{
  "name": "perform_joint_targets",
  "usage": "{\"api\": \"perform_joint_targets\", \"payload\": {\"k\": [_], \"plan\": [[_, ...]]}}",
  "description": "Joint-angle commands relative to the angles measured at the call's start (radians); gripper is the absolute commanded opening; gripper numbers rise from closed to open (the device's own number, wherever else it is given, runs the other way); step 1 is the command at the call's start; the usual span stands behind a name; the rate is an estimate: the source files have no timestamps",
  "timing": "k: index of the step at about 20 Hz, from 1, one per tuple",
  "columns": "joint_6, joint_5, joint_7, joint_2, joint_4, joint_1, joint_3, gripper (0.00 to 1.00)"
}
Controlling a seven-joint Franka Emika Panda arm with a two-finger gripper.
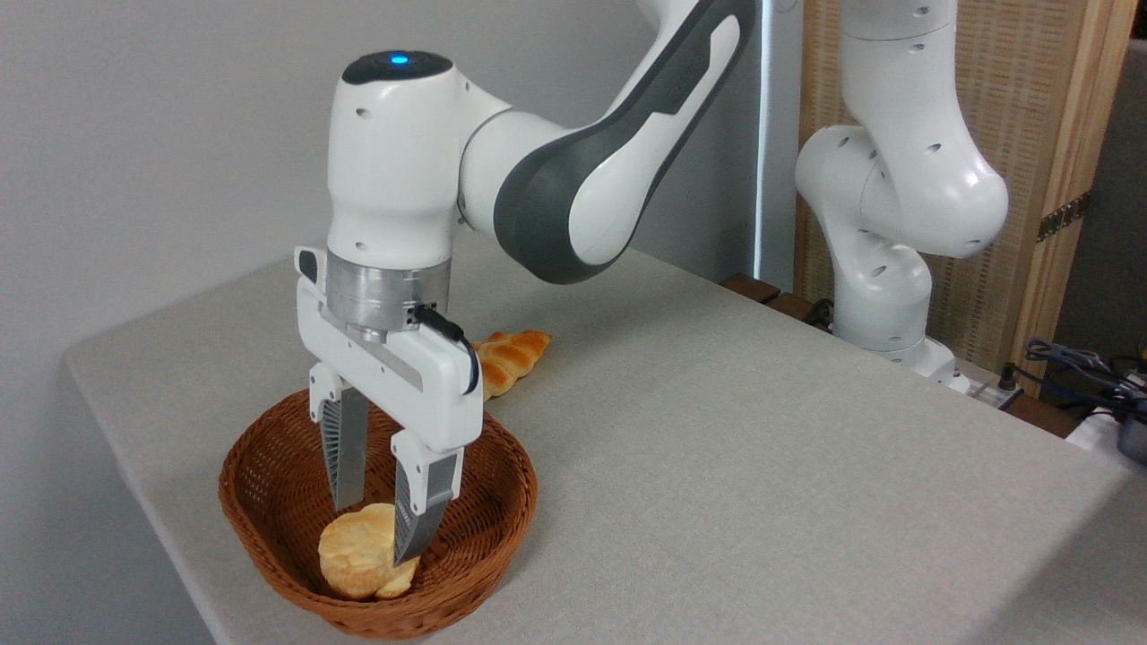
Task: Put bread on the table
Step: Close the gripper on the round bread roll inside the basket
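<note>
Bread [358,548] in wicker basket [269,528], hand [375,533] spread, fingers straddling it, no squeeze visible

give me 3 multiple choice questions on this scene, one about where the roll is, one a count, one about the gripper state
1. Where is the bread?
A. inside the basket
B. on the bare table
C. lifted clear above the basket

2. How many bread items show?
A. one
B. two
C. four

3. How does the gripper stand?
A. shut tight, empty
B. open, fingers down around the roll
C. raised high above the table

Key: 1 A, the roll lies on the basket floor. 2 B, the roll plus the braided loaf on the table behind the basket. 3 B, a gap shows between the fingers, which reach into the basket.
</note>
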Motion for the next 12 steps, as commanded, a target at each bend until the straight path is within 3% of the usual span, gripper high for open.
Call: {"api": "perform_joint_targets", "payload": {"k": [1, 10, 12], "plan": [[0.032, 0.033, -0.002, 0.026, 0.006, -0.006, 0.002, 1.00], [0.035, 0.036, -0.003, 0.059, 0.006, -0.012, -0.027, 0.99], [0.035, 0.037, -0.002, 0.061, 0.006, -0.012, -0.027, 0.88]]}}
